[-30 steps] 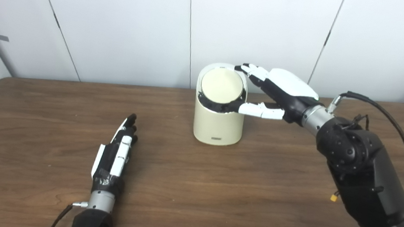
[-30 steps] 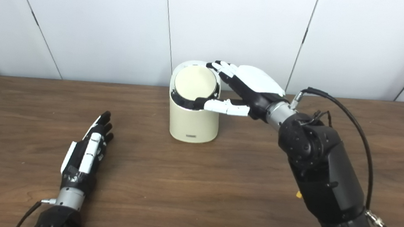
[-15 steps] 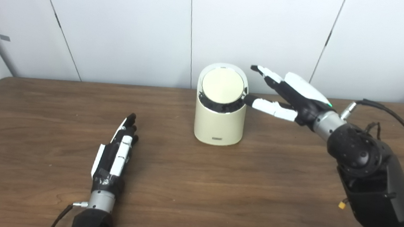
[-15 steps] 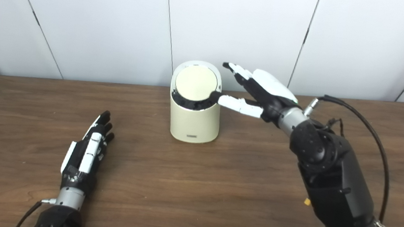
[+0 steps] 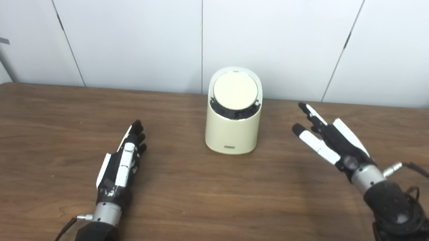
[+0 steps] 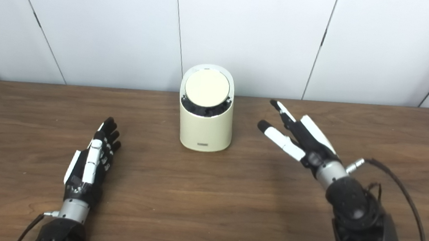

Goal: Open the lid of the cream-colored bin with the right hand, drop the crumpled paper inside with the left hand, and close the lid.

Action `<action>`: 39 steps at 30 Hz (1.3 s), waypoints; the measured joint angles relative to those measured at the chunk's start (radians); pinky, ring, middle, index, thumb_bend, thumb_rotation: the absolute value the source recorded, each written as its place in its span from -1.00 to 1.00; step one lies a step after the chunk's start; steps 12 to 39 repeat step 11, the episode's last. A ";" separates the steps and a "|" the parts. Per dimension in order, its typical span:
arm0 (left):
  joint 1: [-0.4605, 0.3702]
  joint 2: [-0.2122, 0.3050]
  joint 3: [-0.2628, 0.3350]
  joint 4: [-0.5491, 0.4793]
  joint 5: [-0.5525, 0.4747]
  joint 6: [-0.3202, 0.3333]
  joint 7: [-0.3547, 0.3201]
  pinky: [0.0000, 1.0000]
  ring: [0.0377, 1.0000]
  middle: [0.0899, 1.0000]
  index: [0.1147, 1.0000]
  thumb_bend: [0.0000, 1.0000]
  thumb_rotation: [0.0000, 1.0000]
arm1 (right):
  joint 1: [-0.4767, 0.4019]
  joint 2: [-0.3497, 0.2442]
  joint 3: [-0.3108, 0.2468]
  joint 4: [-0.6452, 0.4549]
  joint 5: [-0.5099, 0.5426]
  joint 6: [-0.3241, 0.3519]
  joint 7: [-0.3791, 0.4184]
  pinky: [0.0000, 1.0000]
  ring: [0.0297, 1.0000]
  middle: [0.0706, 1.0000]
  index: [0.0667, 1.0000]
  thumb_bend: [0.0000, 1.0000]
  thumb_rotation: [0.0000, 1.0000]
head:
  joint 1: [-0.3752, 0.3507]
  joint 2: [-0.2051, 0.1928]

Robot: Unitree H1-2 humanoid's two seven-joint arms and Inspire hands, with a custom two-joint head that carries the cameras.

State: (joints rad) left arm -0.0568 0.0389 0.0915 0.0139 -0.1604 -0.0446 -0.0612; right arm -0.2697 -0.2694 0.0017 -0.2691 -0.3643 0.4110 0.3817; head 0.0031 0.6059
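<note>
- Right hand [image 5: 333, 138] is off the cream-colored bin [image 5: 233, 112]. A second ago it was draped over the lid [image 5: 235, 91], thumb under the rim; half a second ago it was backing off; now it sits low over the table [image 5: 207, 198], well apart from the bin on its right side.
- Right hand state: fingers spread and extended, holding nothing.
- Lid is flat in its seat, closed. Dark gap visible along the front edge under the disc, same as in the earlier frames, so that looks like the bin's design rather than an ajar lid.
- Bin hasn't shifted; upright at table centre-back, near the wall.
- Left hand [image 5: 122, 162] is held edge-on over the table, fingers straight and close together, empty. Unchanged over the last second, well apart from the bin on its left.
- No crumpled paper visible anywhere on the table or in either hand. Can't see inside the bin, so I can't confirm it's in there, but that's the likely read.
- Judgement: lid closed, both hands clear and empty, so the task looks done or in final retreat. Nothing left to grasp.
</note>
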 measured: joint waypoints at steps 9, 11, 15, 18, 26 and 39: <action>0.009 0.013 -0.003 -0.012 -0.008 0.002 -0.021 1.00 1.00 1.00 1.00 0.00 0.80 | 0.054 0.100 -0.074 0.106 0.165 -0.157 -0.158 1.00 1.00 1.00 0.95 0.15 1.00 | 0.000 0.029; 0.013 0.019 -0.003 -0.016 -0.007 0.006 -0.021 1.00 1.00 1.00 1.00 0.02 0.84 | 0.071 0.101 -0.068 0.106 0.167 -0.167 -0.176 1.00 1.00 1.00 0.95 0.12 1.00 | -0.005 0.034; 0.013 0.019 -0.003 -0.016 -0.007 0.006 -0.021 1.00 1.00 1.00 1.00 0.02 0.84 | 0.071 0.101 -0.068 0.106 0.167 -0.167 -0.176 1.00 1.00 1.00 0.95 0.12 1.00 | -0.005 0.034; 0.013 0.019 -0.003 -0.016 -0.007 0.006 -0.021 1.00 1.00 1.00 1.00 0.02 0.84 | 0.071 0.101 -0.068 0.106 0.167 -0.167 -0.176 1.00 1.00 1.00 0.95 0.12 1.00 | -0.005 0.034; 0.013 0.019 -0.003 -0.016 -0.007 0.006 -0.021 1.00 1.00 1.00 1.00 0.02 0.84 | 0.071 0.101 -0.068 0.106 0.167 -0.167 -0.176 1.00 1.00 1.00 0.95 0.12 1.00 | -0.005 0.034; 0.013 0.019 -0.003 -0.016 -0.007 0.006 -0.021 1.00 1.00 1.00 1.00 0.02 0.84 | 0.071 0.101 -0.068 0.106 0.167 -0.167 -0.176 1.00 1.00 1.00 0.95 0.12 1.00 | -0.005 0.034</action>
